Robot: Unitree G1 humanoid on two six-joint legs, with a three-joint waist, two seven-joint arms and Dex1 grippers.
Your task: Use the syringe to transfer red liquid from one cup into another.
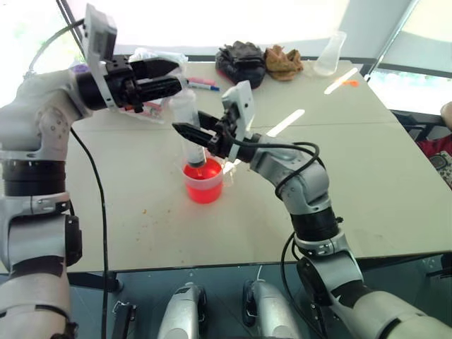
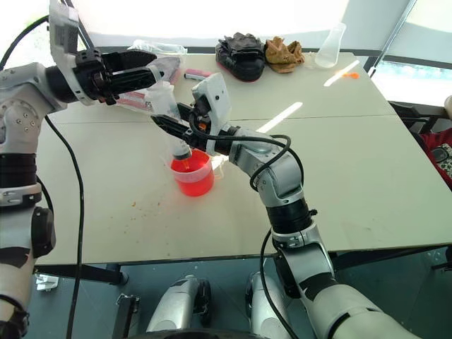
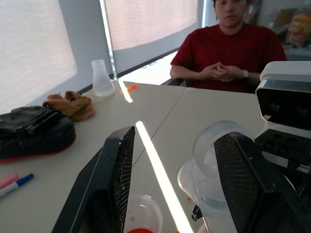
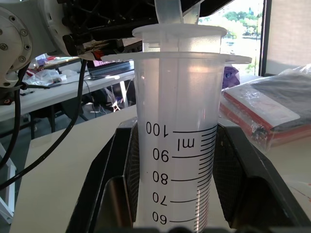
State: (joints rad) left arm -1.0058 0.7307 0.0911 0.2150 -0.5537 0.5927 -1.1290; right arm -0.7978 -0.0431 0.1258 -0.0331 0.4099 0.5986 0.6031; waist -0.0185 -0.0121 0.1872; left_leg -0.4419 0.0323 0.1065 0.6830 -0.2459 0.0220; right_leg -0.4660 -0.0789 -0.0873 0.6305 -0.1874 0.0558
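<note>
At the centre of the frame we hold the syringe (image 1: 192, 134) upright, our right gripper (image 1: 189, 132) clamped on its barrel, its tip lowered into the cup (image 1: 203, 182) of red liquid (image 1: 205, 189) on the surface (image 1: 367, 169). Our left gripper (image 1: 169, 78), jaws apart, sits in the upper left by the plunger top. To draw well, we should keep the tip submerged, the barrel vertical, and pull the plunger slowly and straight.

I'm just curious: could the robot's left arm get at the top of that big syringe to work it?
Probably yes: the left gripper hangs open right by the plunger atop the syringe, with nothing between them.
</note>
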